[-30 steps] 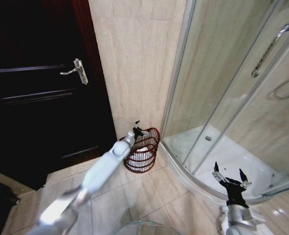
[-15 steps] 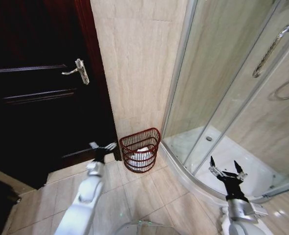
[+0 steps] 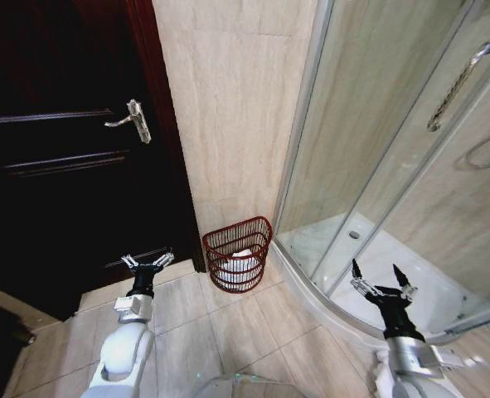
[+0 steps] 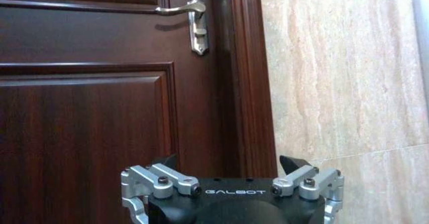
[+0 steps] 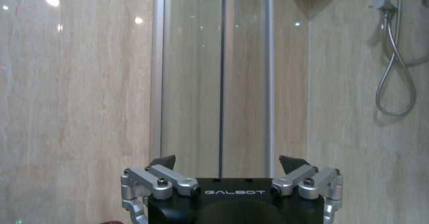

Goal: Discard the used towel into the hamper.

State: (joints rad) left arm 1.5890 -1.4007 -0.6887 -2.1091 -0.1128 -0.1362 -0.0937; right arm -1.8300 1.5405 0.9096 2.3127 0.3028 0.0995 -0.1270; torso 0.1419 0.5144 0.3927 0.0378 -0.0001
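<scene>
Head view: the towel (image 3: pixel 241 264) lies inside the hamper (image 3: pixel 238 251); mesh ribs screen most of it, so its folds cannot be read. The door (image 3: pixel 62 166) is cut off at 9 and 12 o'clock. The shower enclosure (image 3: pixel 377 166) runs out of frame at 3 o'clock. The right arm is cropped at 6 o'clock. Left wrist view: the left gripper (image 4: pixel 228 162) body is cut at 6 o'clock. Right wrist view: the shower hose (image 5: pixel 392 58) is cropped at 3 o'clock.

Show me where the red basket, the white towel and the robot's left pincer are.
hamper (image 3: pixel 257 232), head view, on the far side of its red wire rim.
towel (image 3: pixel 240 256), head view, on the white cloth inside.
left pincer (image 3: pixel 147 264), head view, midway between its open fingertips.
</scene>
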